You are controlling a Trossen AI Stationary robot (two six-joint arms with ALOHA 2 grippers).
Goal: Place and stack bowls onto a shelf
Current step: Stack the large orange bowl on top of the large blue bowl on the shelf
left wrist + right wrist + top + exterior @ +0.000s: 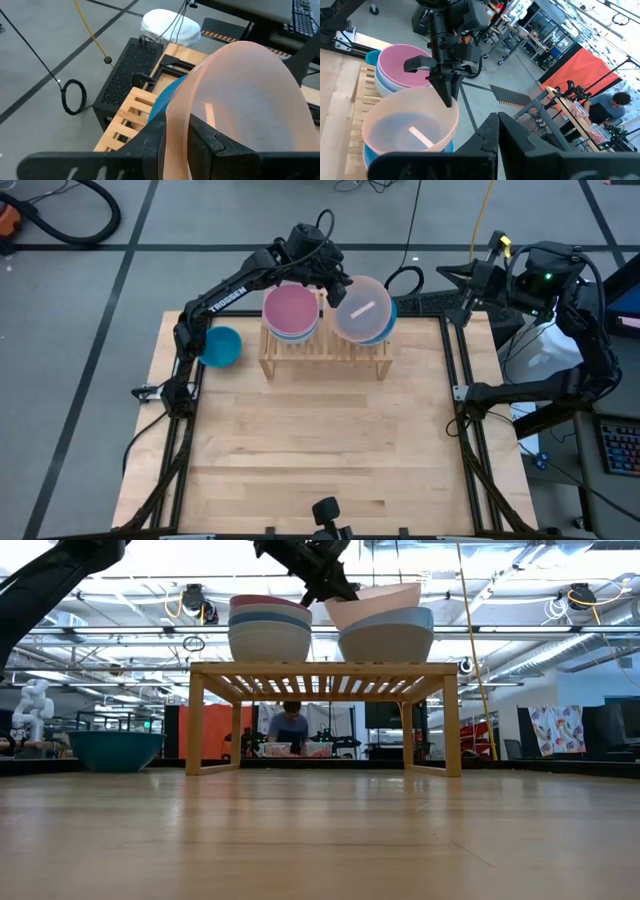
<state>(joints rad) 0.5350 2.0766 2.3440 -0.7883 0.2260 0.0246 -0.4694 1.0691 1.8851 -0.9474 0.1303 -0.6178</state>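
Observation:
The light-wood slatted shelf stands at the table's far edge. On its left half sits a stack of bowls with a pink bowl on top. On its right half is a second stack, with a blue bowl under a peach bowl. My left gripper is above the shelf's far side, shut on the peach bowl. A teal bowl rests on the table left of the shelf. My right gripper waits off the table's far right corner, shut and holding nothing. My left gripper pinches the peach bowl's rim on the side facing the pink stack. One finger is outside the wall and one finger inside. The fingers slant down to the right. The bowl sits tilted, its underside in the blue bowl below.
A black box and cables lie just beyond the table's far edge. The near half of the wooden tabletop is bare wood. A black frame runs along the table's right side. A person sits far back in the room.

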